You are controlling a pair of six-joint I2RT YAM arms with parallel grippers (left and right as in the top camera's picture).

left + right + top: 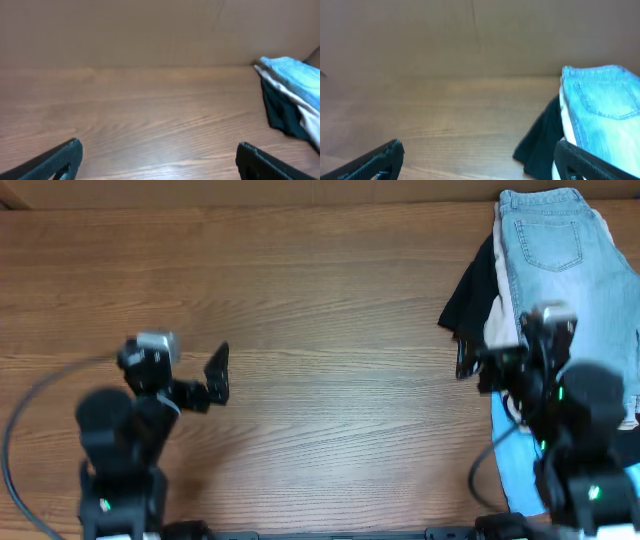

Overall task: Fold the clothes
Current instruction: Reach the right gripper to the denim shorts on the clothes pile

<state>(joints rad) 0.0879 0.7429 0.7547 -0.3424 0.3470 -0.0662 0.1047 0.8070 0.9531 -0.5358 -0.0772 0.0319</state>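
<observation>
Faded light-blue denim shorts (565, 255) lie on top of a pile at the table's far right, back pocket up. Beige shorts (500, 320) and a black garment (470, 305) stick out from under them on the left. A sky-blue garment (515, 450) lies nearer the front, partly under the right arm. The pile also shows in the right wrist view (605, 105) and at the right edge of the left wrist view (292, 95). My right gripper (477, 160) is open and empty beside the pile's left edge. My left gripper (157, 160) is open and empty over bare wood at the left.
The wooden table (320, 310) runs between the two arms. A brown cardboard wall (150, 30) stands along the far edge. A black cable (20, 420) loops at the left of the left arm.
</observation>
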